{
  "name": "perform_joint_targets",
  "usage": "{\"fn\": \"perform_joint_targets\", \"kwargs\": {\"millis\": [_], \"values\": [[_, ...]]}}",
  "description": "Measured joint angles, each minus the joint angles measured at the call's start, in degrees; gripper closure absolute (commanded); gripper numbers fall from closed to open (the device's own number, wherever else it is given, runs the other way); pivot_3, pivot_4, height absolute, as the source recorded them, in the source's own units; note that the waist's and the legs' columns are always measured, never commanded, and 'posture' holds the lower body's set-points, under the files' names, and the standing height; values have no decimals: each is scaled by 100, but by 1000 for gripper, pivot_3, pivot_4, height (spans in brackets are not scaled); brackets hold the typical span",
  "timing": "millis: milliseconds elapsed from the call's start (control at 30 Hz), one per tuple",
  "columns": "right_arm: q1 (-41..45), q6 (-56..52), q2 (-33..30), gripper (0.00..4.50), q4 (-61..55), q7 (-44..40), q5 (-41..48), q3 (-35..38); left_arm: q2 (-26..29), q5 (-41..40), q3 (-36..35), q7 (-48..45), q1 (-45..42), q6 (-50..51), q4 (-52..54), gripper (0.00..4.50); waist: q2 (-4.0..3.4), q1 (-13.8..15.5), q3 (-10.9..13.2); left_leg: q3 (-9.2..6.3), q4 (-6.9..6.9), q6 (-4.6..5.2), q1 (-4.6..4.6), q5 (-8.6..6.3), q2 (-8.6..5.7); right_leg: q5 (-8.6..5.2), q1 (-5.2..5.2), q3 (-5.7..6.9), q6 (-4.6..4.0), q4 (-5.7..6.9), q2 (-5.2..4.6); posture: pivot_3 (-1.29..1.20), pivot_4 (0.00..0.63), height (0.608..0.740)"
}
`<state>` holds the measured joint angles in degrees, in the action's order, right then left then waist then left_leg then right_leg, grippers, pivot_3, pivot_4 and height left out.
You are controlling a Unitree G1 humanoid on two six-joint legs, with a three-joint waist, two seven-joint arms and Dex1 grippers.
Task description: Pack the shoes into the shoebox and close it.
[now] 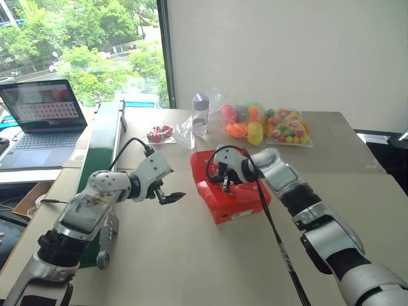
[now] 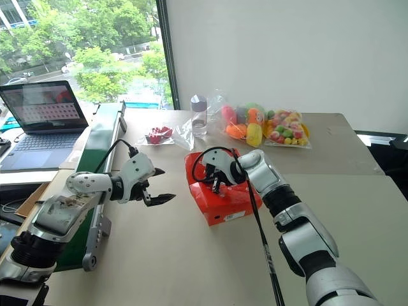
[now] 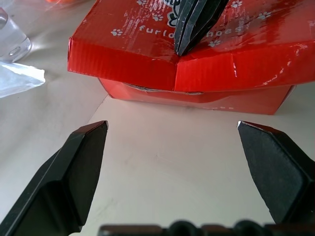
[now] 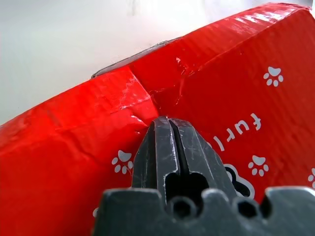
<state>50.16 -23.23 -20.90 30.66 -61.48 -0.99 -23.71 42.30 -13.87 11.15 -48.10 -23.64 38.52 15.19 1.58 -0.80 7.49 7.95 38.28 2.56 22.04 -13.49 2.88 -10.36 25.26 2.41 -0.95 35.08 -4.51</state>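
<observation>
- Shoebox (image 1: 229,191): shallow rectangular carton of glossy red-orange card, lid down, printed with white paw marks and lettering; it lies near the middle of the desk (image 1: 191,255), its long axis running diagonally from far-left to near-right.
- Lid edge: creased and dented near one corner, a thin gap showing beneath the flap in the left wrist view.
- Right gripper (image 1: 225,183): black fingers pressed together, holding nothing, their tip resting on the lid top close to its edge.
- Left gripper (image 2: 159,186): fingers spread wide and empty, just left of the box, above bare desk.
- Surroundings: clear bottle (image 1: 201,113), bags of coloured toy fruit (image 1: 287,127), long green tray (image 1: 102,140), laptop (image 1: 44,118).
</observation>
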Motion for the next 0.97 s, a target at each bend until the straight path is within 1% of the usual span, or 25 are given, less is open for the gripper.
{"fn": "perform_joint_targets", "kwargs": {"millis": [67,133,167,200,300,333,400,467,533,567,700,767,967], "values": [[-131,-430,-62,4434,-330,-159,262,282,11,-4,-36,-18,-2,8,-4,0,-3,15,2,1,0,-4,19,3,-2,7,3,-3,-11,11,-1,0,150,740],[-190,-845,-213,4434,-746,-334,481,435,34,-24,-117,-32,-6,17,-11,0,-10,16,7,4,0,-7,66,8,-3,4,50,-4,-20,18,3,0,150,740],[-203,-1132,-352,4434,-1072,-458,631,493,73,-35,-166,-43,-7,20,-14,0,-9,12,7,4,0,-2,108,11,-4,7,89,-4,-25,23,9,0,150,740],[-204,-1263,-432,4434,-1215,-509,690,534,74,-44,-197,-49,-6,28,-26,0,-10,12,11,4,0,43,140,35,-7,35,115,-3,-23,26,13,0,150,740],[-215,-1873,-794,4434,-1833,-703,1029,737,79,-182,-376,-89,-6,50,-27,0,-12,23,27,4,0,46,181,23,-7,20,146,7,-16,23,13,0,150,740],[-206,-2114,-991,4434,-2190,-818,1257,909,78,-261,-478,-114,-8,82,-23,0,-13,28,29,4,1,42,206,25,-9,17,165,11,-10,18,14,0,150,740],[-177,-2349,-1283,4434,-2707,-977,1559,1146,77,-428,-580,-166,-13,160,9,0,-13,39,30,4,2,40,226,25,-14,12,177,15,1,5,13,0,150,740],[-163,-2419,-1578,4434,-3152,-1123,1781,1307,76,-562,-617,-236,-17,199,119,0,-10,40,32,6,5,46,227,13,-18,7,173,14,13,-5,11,0,150,740],[-201,-2422,-1864,4434,-3521,-1246,1927,1357,77,-755,-688,-323,-15,287,316,0,-7,46,35,7,12,89,228,-14,-23,6,172,12,21,-8,7,0,150,740],[-224,-2421,-1976,4434,-3664,-1301,2017,1394,79,-882,-755,-372,-3,332,442,0,-6,48,37,7,20,92,226,-17,-23,6,168,11,24,-7,6,0,150,740],[-339,-2426,-2117,4434,-3942,-1256,2255,1569,79,-1294,-991,-398,-3,587,790,0,-2,46,49,6,49,98,220,-23,-18,7,151,11,31,-5,8,0,150,740],[-404,-2463,-2185,4434,-4029,-1196,2338,1617,79,-1467,-1102,-388,-3,734,881,0,0,53,66,3,65,96,212,-21,-16,1,140,11,54,-3,9,0,150,740],[-600,-2569,-2343,4434,-4171,-884,2619,1974,125,-1745,-1252,-308,33,922,1065,0,10,73,77,5,71,88,177,-11,-16,0,107,1,35,-5,6,0,150,740]]}}
